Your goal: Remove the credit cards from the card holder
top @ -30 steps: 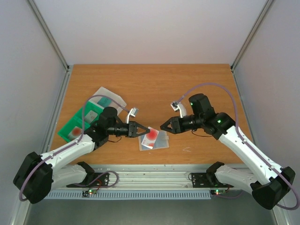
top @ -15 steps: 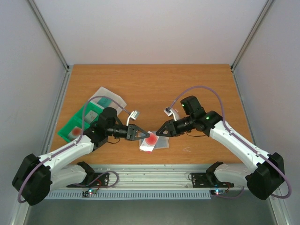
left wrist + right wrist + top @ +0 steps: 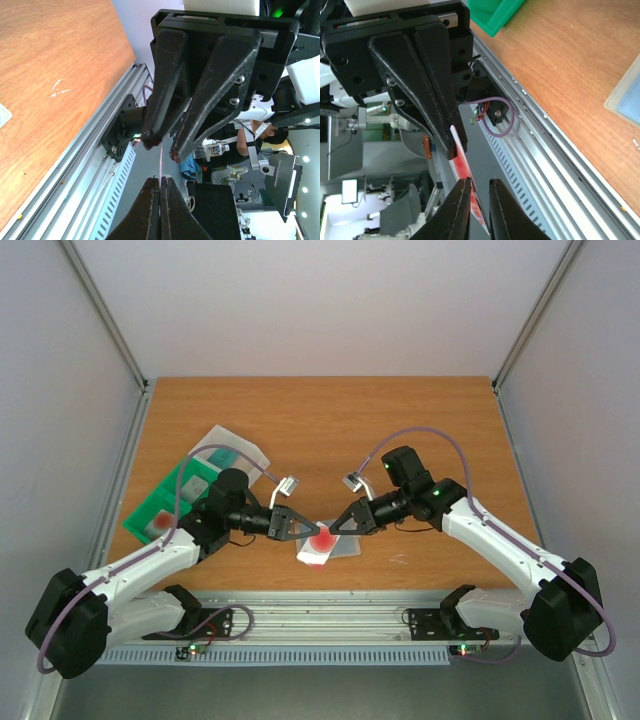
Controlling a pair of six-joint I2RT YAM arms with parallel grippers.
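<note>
My left gripper (image 3: pixel 303 528) is shut on the edge of a white card with a red patch (image 3: pixel 320 538), held well above the table. In the left wrist view the card (image 3: pixel 161 161) shows edge-on, rising from my shut left gripper (image 3: pixel 160 181). My right gripper (image 3: pixel 333 528) is open, with its jaws on either side of the card's other end; the right wrist view shows the card (image 3: pixel 461 159) between the two tips of the right gripper (image 3: pixel 479 182). The pale translucent card holder (image 3: pixel 346 544) lies flat on the table under them and shows bluish at the right wrist view's edge (image 3: pixel 626 94).
A green compartmented tray (image 3: pixel 160 508) and a clear plastic box (image 3: pixel 235 448) lie at the left of the table. The metal rail (image 3: pixel 330 615) runs along the near table edge.
My right gripper has moved left, up to the card, and its open jaws now straddle the card's free end. My left gripper has kept its hold and barely shifted.
</note>
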